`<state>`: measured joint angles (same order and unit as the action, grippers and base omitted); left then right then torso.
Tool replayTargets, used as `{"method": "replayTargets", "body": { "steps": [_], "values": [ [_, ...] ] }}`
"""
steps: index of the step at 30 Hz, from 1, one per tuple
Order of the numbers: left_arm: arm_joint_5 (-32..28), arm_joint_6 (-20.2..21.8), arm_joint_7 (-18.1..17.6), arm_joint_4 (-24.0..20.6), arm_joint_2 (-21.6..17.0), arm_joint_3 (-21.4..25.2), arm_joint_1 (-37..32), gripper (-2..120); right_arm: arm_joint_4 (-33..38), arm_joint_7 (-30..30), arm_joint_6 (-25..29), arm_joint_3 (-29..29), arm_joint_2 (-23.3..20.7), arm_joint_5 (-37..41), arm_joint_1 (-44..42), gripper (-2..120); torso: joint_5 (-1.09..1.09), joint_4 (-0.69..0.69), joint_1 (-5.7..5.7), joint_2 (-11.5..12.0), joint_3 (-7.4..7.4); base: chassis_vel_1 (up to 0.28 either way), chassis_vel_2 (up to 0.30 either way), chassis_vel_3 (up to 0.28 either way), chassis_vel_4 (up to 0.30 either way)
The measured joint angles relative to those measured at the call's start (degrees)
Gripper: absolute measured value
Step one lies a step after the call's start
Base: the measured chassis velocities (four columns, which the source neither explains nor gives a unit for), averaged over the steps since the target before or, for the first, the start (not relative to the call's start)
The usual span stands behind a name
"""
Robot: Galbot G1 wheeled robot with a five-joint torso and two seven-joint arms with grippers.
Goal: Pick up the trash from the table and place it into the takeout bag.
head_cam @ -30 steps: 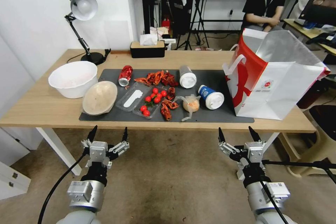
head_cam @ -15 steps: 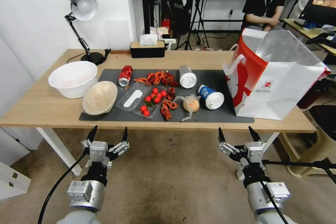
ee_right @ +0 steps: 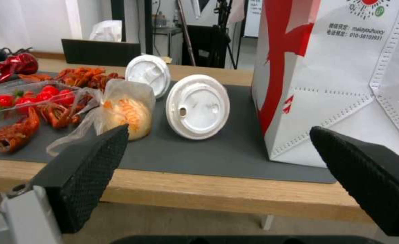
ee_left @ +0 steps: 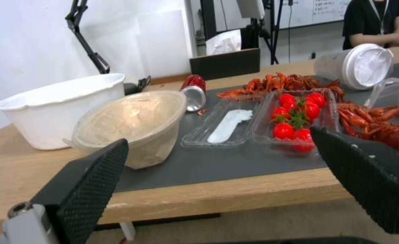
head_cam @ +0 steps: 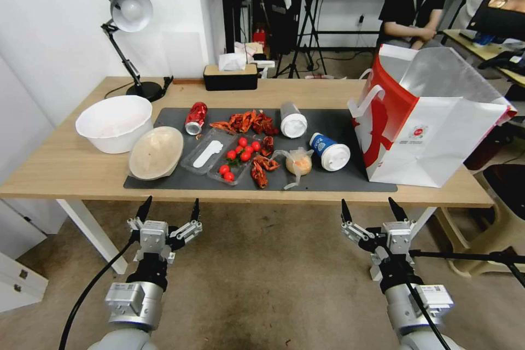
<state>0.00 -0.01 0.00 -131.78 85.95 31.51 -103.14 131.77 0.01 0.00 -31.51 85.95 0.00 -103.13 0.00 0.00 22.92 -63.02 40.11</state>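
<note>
A: What do I have in front of me?

B: From the head view I see the table [head_cam: 65, 167] with a grey mat [head_cam: 339, 120] on it, and both arms hang below its near edge, over the floor. My left gripper [head_cam: 168, 209] sits in front of the mat's left end, fingers spread apart and holding nothing. My right gripper [head_cam: 369, 208] sits in front of the mat's right end, also spread wide and empty.

A: And the trash?

B: Mostly on the mat. A beige bowl [head_cam: 156, 152] leans at the left end, just beside a big white bowl [head_cam: 114, 122] that stands on the bare wood. A crushed can [head_cam: 195, 117] lies behind it. Crayfish shells [head_cam: 246, 121] are scattered in the middle, around a clear tray [head_cam: 210, 154] with cherry tomatoes [head_cam: 240, 154]. A white cup [head_cam: 292, 119] lies on its side at the back, and a blue cup [head_cam: 330, 151] lies nearer me, lid toward me. Just left of that one is the knotted bag [head_cam: 298, 163] with orange food inside.

A: The takeout bag?

B: It [head_cam: 432, 131] stands upright at the right end of the table, mouth open, its left edge on the mat. In the right wrist view the blue cup's lid [ee_right: 197, 106] is near its side [ee_right: 326, 88] but not touching
</note>
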Motion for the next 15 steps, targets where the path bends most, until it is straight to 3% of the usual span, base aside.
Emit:
{"method": "replayTargets", "body": {
  "steps": [15],
  "values": [
    [0.08, 0.28, -0.30, 0.07, 0.18, -0.50, -0.06, 100, -0.89, -0.37, 0.13, 1.14, 0.85, -0.90, -0.75, 100, 0.01, -0.02, 0.00, 0.00, 0.00, 0.000, 0.000, 0.000, 0.000]
  ]
}}
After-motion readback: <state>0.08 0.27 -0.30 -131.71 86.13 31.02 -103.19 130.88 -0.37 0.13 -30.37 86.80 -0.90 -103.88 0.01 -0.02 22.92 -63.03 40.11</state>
